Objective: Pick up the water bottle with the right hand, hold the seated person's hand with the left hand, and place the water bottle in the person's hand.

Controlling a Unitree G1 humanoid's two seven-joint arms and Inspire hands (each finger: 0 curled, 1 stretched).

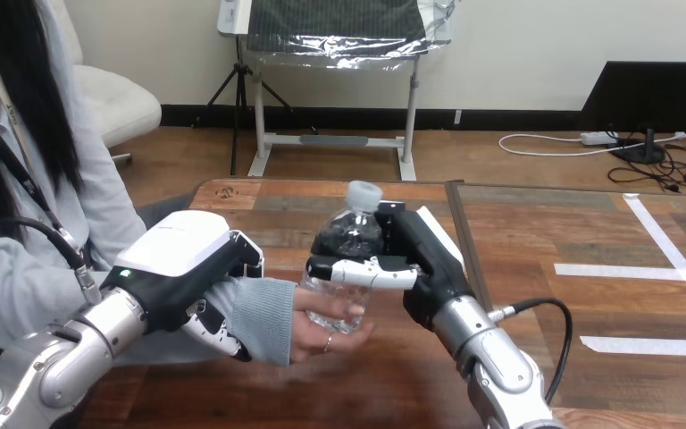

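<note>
The table [607,304] is made of wooden planks in mixed browns, with grain and knots showing and a darker seam running away from the robot near the middle. Flat white tape strips [630,270] lie on its right part.

Above the near middle of the table is the water bottle [348,237]. It is clear, thin plastic with ribbed walls that catch the light, rounded shoulders and a pale screw cap [364,194]. Its long axis is close to vertical, with the cap up and leaning slightly to the view's right.

The right hand [429,268] comes in from the right on a silver forearm, its black palm against the bottle's right side. Its jointed black-and-white fingers [371,271] wrap across the front of the bottle at mid-height and grip it.

The bottle's base sits in the person's hand [326,326], which lies palm up just under it with the fingers curved up round the lower wall. Both the robot's right hand and the person's hand are therefore on the bottle.

The left hand [188,264] shows a smooth white shell on its back. It sits over the person's wrist, where a ribbed grey sleeve [263,317] ends. Its fingers [219,335] curl under the sleeve from below and clasp the wrist.
</note>
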